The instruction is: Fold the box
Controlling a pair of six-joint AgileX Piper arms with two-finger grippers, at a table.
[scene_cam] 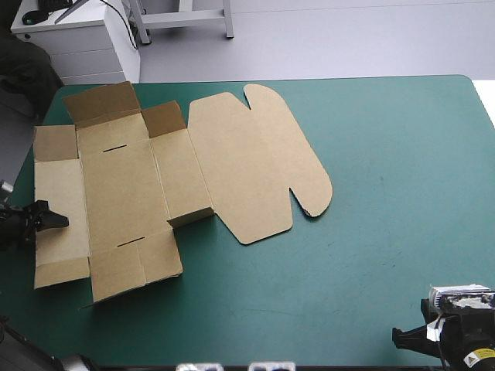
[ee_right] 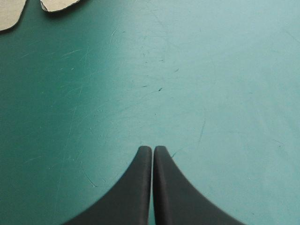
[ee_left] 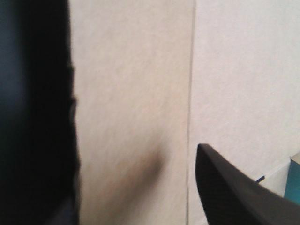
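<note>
The brown box (scene_cam: pixel 124 185) lies unfolded on the left half of the table, its lid (scene_cam: pixel 247 162) with rounded tabs flat toward the middle. Two far flaps (scene_cam: pixel 100 102) stand a little raised. My left gripper (scene_cam: pixel 56 220) reaches in over the box's left panel. In the left wrist view its black fingers (ee_left: pixel 234 187) stand apart, open, with brown board (ee_left: pixel 136 84) filling the space between them. My right gripper (scene_cam: pixel 402 337) is shut near the table's front right corner, its fingertips (ee_right: pixel 152 149) joined over bare cover. The lid's rounded tabs (ee_right: pixel 9 11) show far ahead of it.
The teal-green cover (scene_cam: pixel 387 154) stretches from the lid to the table's right edge. The box's left panel reaches close to the table's left edge.
</note>
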